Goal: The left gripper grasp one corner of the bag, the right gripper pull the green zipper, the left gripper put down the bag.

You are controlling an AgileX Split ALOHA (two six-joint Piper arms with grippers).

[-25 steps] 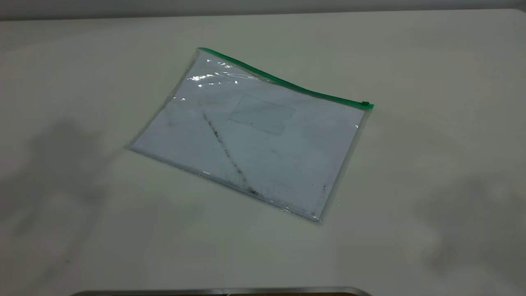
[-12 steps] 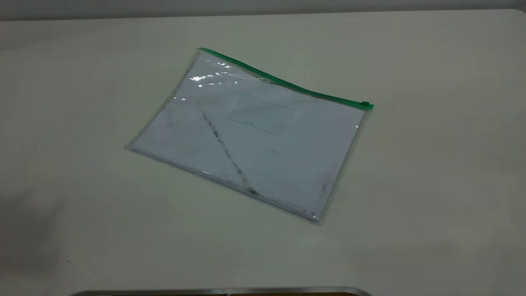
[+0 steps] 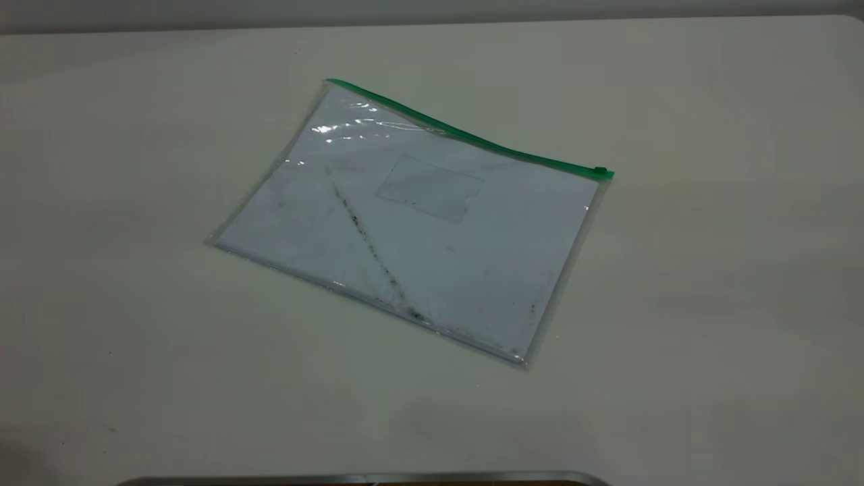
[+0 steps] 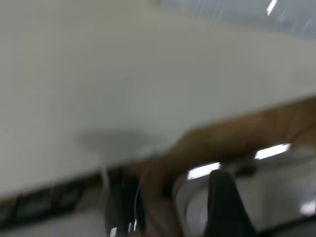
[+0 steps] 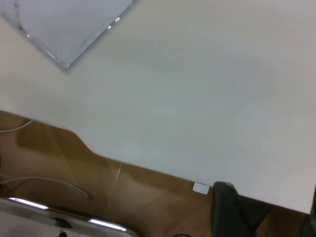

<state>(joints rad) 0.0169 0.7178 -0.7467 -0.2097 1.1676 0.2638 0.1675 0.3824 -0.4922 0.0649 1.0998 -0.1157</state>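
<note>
Bag [image 3: 405,229] lies flat on the pale worktop [image 3: 709,304], near its middle, white paper inside, dark diagonal crease across it. Green zipper [image 3: 466,137] runs along the far long edge; slider tab [image 3: 599,171] at its right end. Neither gripper touches the bag. Left gripper [image 4: 224,207] and right gripper [image 5: 229,210] sit off the near worktop edge; the left is open, the right part open

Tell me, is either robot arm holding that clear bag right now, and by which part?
Nothing is held. The bag lies flat on the table with no gripper on it; its green zipper is untouched. Both arms are back off the near table edge.
</note>
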